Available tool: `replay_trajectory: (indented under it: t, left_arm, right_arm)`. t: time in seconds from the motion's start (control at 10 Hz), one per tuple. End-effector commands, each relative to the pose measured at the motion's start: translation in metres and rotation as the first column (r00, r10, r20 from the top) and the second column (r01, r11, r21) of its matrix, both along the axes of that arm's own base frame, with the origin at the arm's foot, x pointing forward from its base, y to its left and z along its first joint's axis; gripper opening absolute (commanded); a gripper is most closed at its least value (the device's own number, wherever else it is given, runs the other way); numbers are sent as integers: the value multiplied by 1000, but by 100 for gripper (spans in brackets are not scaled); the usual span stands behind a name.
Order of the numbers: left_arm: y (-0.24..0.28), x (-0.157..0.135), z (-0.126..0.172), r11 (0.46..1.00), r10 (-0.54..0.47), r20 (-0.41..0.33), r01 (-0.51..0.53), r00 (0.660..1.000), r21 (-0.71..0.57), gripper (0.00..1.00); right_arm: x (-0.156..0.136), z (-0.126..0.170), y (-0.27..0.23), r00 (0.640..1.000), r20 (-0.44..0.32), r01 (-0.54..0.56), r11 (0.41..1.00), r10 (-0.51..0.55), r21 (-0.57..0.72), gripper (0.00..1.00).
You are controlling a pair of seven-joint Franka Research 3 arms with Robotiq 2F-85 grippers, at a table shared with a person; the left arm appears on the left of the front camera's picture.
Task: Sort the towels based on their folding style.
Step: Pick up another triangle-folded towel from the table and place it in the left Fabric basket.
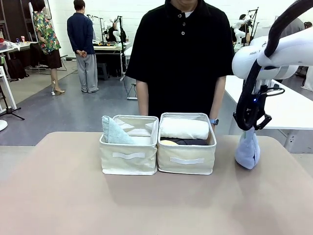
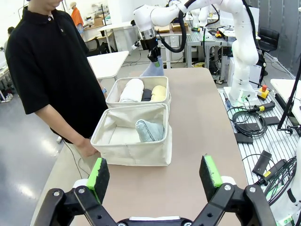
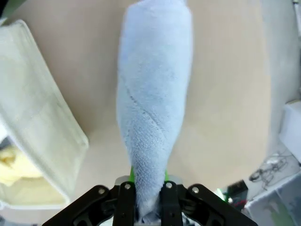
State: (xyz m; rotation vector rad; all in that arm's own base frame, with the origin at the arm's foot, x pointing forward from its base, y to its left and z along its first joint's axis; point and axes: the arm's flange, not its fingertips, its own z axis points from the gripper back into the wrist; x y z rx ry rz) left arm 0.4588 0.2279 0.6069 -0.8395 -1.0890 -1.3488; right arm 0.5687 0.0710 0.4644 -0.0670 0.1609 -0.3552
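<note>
A light blue cone-folded towel (image 1: pixel 247 151) stands at the table's right side with its wide end down, and my right gripper (image 1: pixel 249 127) is shut on its narrow top. In the right wrist view the blue towel (image 3: pixel 153 103) runs away from the pinching fingers (image 3: pixel 126 200). The left bin (image 1: pixel 129 152) holds a pale green cone towel (image 1: pixel 115 132). The right bin (image 1: pixel 187 151) holds a white roll (image 1: pixel 185 129), a dark grey roll (image 1: pixel 190 142) and a yellow roll (image 1: pixel 168 143). My left gripper (image 2: pixel 154 175) hangs open over the table's near end, holding nothing.
A person in a black shirt (image 1: pixel 181 54) stands close behind the two bins, hands down at the far table edge. Bare table top (image 1: pixel 146 205) spreads in front of the bins and to their left.
</note>
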Motion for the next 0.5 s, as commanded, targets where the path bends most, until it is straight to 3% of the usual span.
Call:
replay_trajectory:
  t: [0.0, 0.2, 0.4]
  left_arm:
    - [-1, -3, 2, 1000, 0, 7, 1, 1000, -14, 100]
    - [-1, -3, 2, 1000, 0, 7, 1, 1000, -14, 100]
    - [-1, -3, 2, 1000, 0, 7, 1, 1000, -14, 100]
  right_arm:
    - [-61, 81, -3, 994, 55, -92, 995, 93, -30, 15]
    - [-121, 158, -9, 977, 161, -148, 989, 141, 29, 15]
    - [-151, 193, -15, 969, 183, -188, 976, 166, 112, 15]
